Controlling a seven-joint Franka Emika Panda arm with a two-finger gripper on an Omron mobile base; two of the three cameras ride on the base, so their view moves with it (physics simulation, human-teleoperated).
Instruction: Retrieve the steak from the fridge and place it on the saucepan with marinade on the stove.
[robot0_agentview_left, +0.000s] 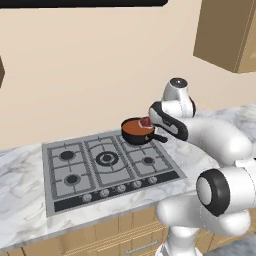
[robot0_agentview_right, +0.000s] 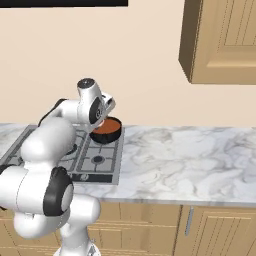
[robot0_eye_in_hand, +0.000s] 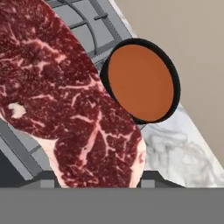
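The steak (robot0_eye_in_hand: 74, 100) hangs between my fingers, a flat marbled slab that I hold by one edge, the rest reaching out ahead of me. From the left base view it sits as a small red patch (robot0_agentview_left: 146, 121) at my gripper (robot0_agentview_left: 150, 120), just above the far rim of the saucepan with marinade (robot0_agentview_left: 136, 131). My jaws stand partly apart, closed across the width of the meat's near end. I judge it soft and limp, light, and slick with fat, so a hold at the edge lets it droop and could let it slide; a grip nearer the middle of one long side would carry it more surely. The pan's orange-red liquid (robot0_eye_in_hand: 140, 83) lies beside the steak's free end, not yet under it. The pan rests on the back right burner of the stove (robot0_agentview_left: 107, 165), with marble counter (robot0_agentview_right: 190, 160) beyond.
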